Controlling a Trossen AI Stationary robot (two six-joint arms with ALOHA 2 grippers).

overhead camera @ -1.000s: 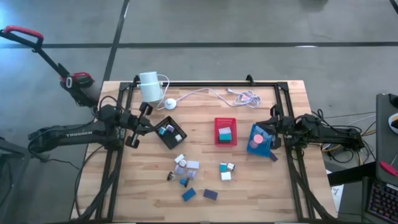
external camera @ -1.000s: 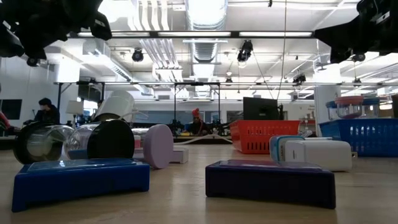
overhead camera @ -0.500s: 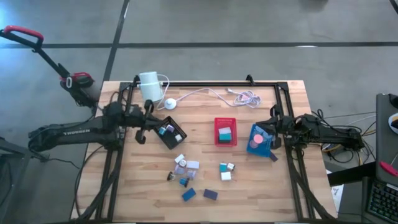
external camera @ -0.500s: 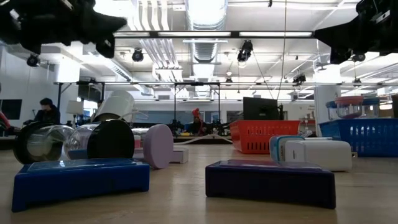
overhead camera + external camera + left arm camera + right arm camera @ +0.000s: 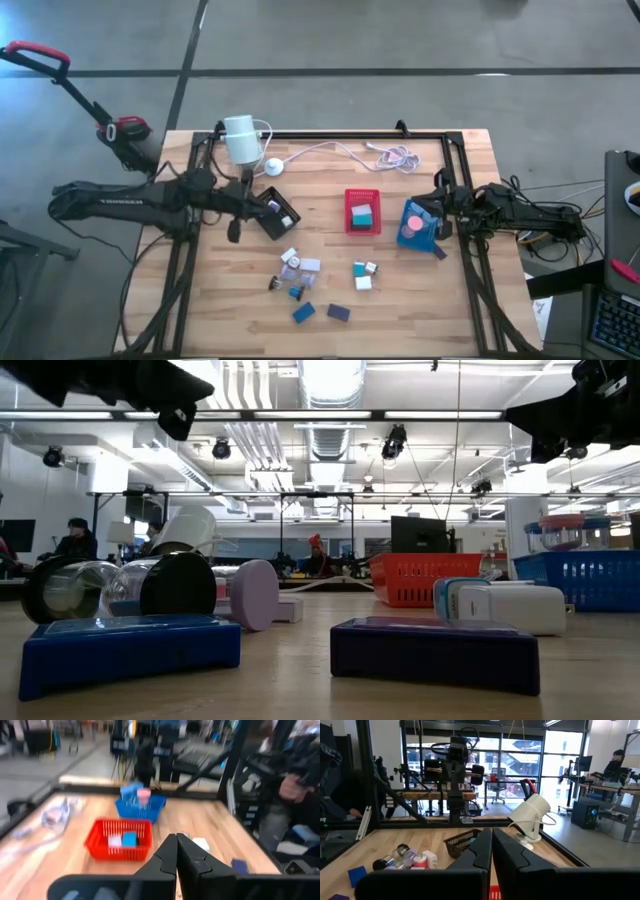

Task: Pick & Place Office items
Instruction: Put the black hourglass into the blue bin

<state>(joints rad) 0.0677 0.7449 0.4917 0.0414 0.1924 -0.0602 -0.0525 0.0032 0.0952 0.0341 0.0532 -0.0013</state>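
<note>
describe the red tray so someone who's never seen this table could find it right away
Start at the table and look to its middle, just below the white cable. The red tray sits there, between a black tray on its left and a blue tray on its right. It is the only red one, and it holds a teal block.

Bright overhead lights w/ glare in low view; left wrist view blurred.

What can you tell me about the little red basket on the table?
The red basket is a small square tray that looks like plastic, with slatted mesh walls. It sits flat near the table's middle, between the black tray and the blue tray, touching neither. Inside lie a teal block and a smaller pale piece. No gripper touches it.
</note>
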